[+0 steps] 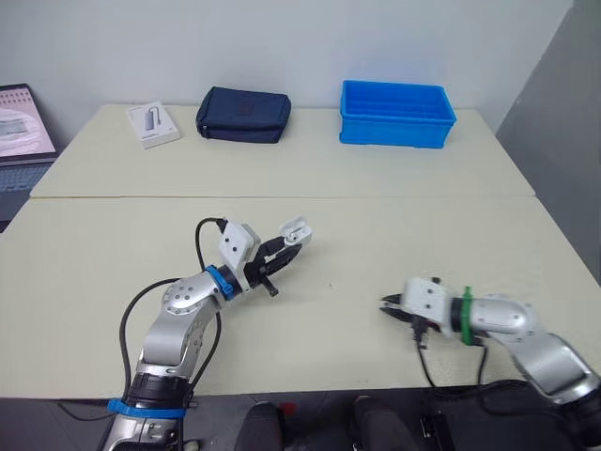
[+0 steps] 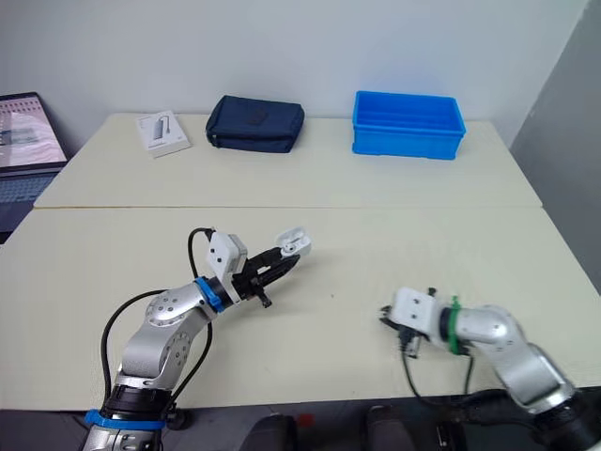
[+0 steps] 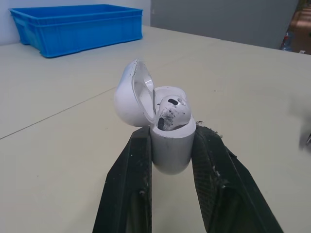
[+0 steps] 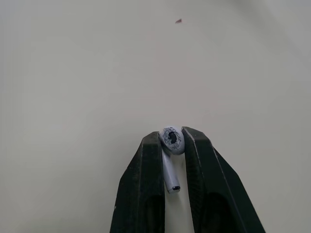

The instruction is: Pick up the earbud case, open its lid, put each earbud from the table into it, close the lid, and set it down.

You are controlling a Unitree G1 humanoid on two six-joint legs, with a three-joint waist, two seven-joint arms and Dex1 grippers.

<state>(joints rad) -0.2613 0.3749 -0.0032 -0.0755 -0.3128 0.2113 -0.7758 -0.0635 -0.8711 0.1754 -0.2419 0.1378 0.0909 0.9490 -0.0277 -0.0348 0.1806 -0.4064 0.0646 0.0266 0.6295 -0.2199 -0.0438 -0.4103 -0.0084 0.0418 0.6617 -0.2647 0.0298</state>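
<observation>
My left gripper (image 1: 285, 246) is shut on the white earbud case (image 3: 167, 141), held above the middle of the near table. The case lid (image 3: 132, 94) stands open, and one earbud (image 3: 171, 110) sits inside the case. The case also shows as a small white shape (image 2: 293, 241) at the fingertips in the eye views. At the near right, my right gripper (image 4: 172, 145) is shut on a second white earbud (image 4: 170, 141), low over the tabletop, its stem pointing back between the fingers. In the eye views this gripper (image 1: 389, 304) is at the table's front right.
A blue bin (image 1: 395, 114) stands at the back right of the far table. A dark blue pouch (image 1: 243, 115) and a white box (image 1: 153, 124) lie at the back left. A laptop (image 1: 21, 136) sits at the far left. A small dark speck (image 4: 178, 21) marks the table.
</observation>
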